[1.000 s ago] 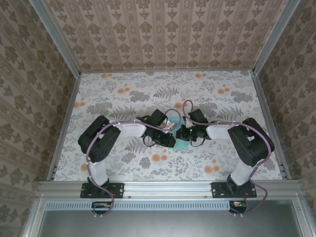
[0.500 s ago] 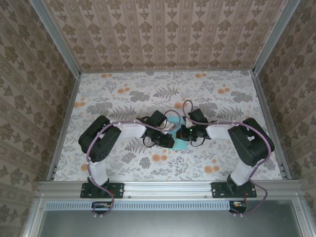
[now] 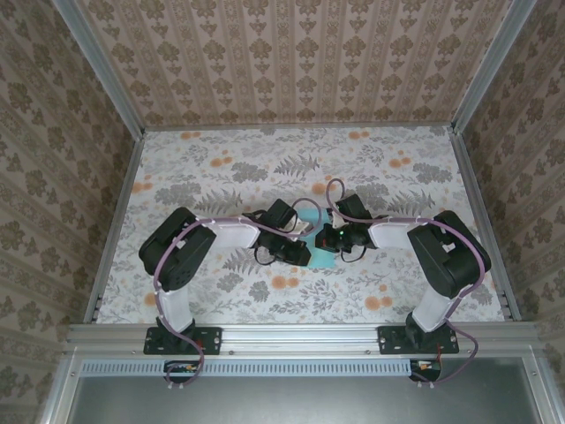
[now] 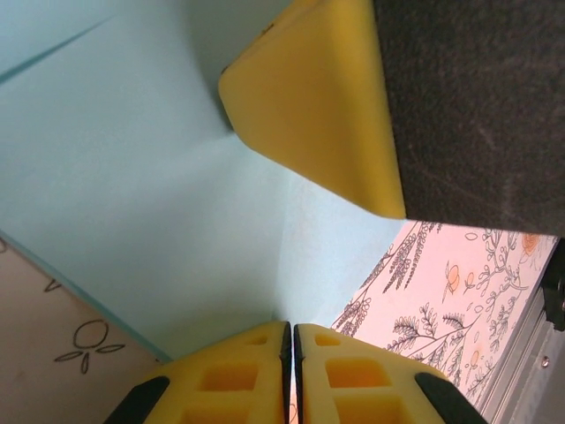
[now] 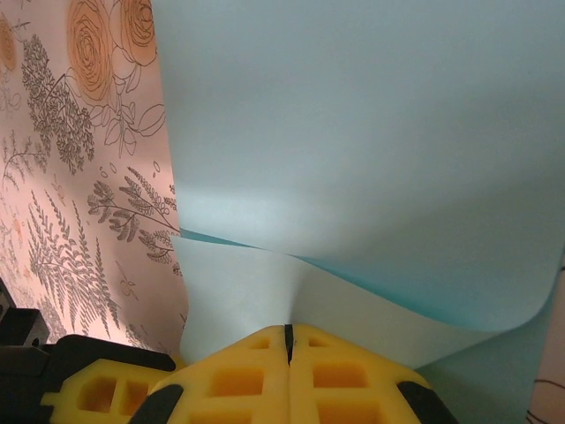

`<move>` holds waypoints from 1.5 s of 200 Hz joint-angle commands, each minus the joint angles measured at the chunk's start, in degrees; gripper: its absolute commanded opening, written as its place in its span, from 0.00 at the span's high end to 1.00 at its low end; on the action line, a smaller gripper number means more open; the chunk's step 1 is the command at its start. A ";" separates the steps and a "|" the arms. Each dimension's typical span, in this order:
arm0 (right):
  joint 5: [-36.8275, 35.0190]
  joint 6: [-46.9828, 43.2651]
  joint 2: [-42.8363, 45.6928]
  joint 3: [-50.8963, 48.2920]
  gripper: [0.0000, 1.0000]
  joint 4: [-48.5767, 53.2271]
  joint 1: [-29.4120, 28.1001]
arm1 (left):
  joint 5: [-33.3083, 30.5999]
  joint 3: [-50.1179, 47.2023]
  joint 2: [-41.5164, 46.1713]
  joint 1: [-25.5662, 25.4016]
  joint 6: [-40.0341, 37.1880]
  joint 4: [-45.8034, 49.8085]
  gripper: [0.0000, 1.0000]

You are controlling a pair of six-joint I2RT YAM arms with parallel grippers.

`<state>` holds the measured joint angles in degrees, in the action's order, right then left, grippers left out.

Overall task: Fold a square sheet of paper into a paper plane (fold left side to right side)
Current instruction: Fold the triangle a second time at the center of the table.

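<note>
The square sheet of paper (image 3: 323,261) is light turquoise and lies mid-table, mostly hidden under both wrists. My left gripper (image 3: 305,251) and right gripper (image 3: 326,239) meet over it. In the left wrist view the sheet (image 4: 132,177) rises as a bent wall, and my left gripper (image 4: 292,329) is still closing, almost shut, with the paper at its tips. A yellow fingertip (image 4: 309,97) of the right gripper presses against the sheet above. In the right wrist view my right gripper (image 5: 288,330) is shut on a pale layer, while the upper part of the sheet (image 5: 353,106) curls over it.
The table (image 3: 221,168) has a floral-patterned cover and is walled by patterned panels and metal rails (image 3: 115,221). Cables (image 3: 334,190) loop over both wrists. A yellow finger (image 5: 97,389) of the left gripper sits at the lower left of the right wrist view.
The left wrist has shifted slightly toward the near side. A bit more of the lifted paper shows behind the wrists. The right gripper keeps its hold, while the left is still closing.
</note>
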<state>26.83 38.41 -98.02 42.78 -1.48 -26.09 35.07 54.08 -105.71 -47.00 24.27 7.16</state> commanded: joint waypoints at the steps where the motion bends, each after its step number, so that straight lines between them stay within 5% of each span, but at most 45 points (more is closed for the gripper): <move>1: -3.87 -1.45 -2.00 -0.42 0.99 6.53 -0.20 | -0.40 -3.11 1.46 -0.90 0.45 2.74 0.88; 142: -3.45 -1.50 -2.19 -0.06 0.99 6.76 -0.19 | 0.43 -5.30 11.88 1.08 1.77 2.86 0.91; 210: -3.21 -1.41 -2.09 -0.07 0.99 6.57 -0.22 | 1.15 0.21 4.46 0.53 -0.06 2.42 0.90; 300: -1.87 -1.67 3.35 0.04 0.99 6.07 -0.19 | -6.06 0.52 0.17 -1.32 -1.16 6.12 0.90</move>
<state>26.98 37.65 -97.71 43.42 0.32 -26.30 32.21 54.22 -104.42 -47.53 24.43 10.52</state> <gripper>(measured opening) 0.051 0.102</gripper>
